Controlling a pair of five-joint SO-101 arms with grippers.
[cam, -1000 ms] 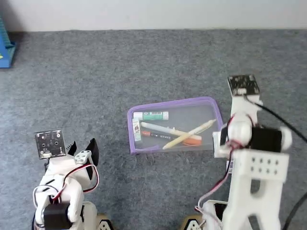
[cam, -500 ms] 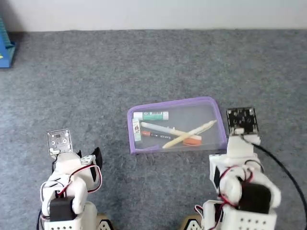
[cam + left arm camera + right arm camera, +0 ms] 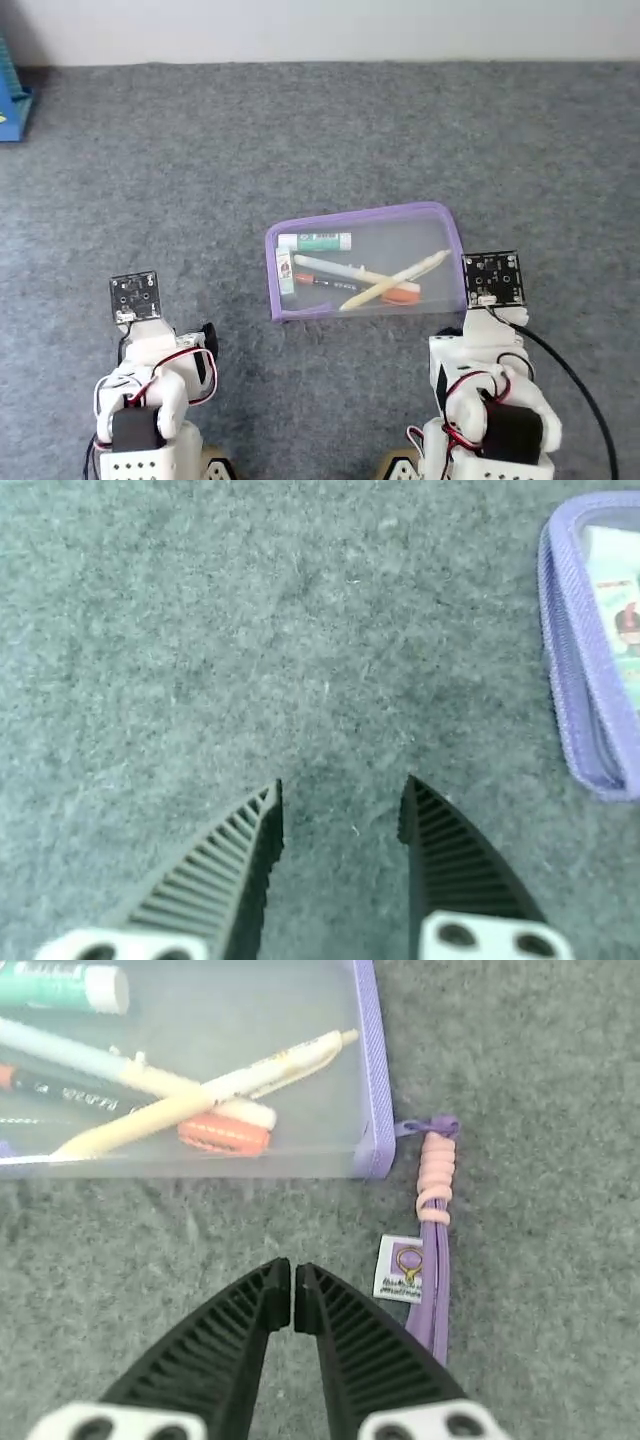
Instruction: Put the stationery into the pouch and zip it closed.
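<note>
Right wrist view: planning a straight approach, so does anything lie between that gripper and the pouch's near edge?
Nothing visible does. Bare grey carpet separates the shut right gripper from the pouch. The zipper pull strap and its tag lie beside that path.

One pouch [image 3: 360, 211] — three pens [image 3: 395, 278], one glue stick [image 3: 318, 241], one eraser [image 3: 402, 295].

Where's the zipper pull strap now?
Right wrist view: the strap lies on the carpet off the pouch's near right corner, just clear of the shut right gripper.
</note>
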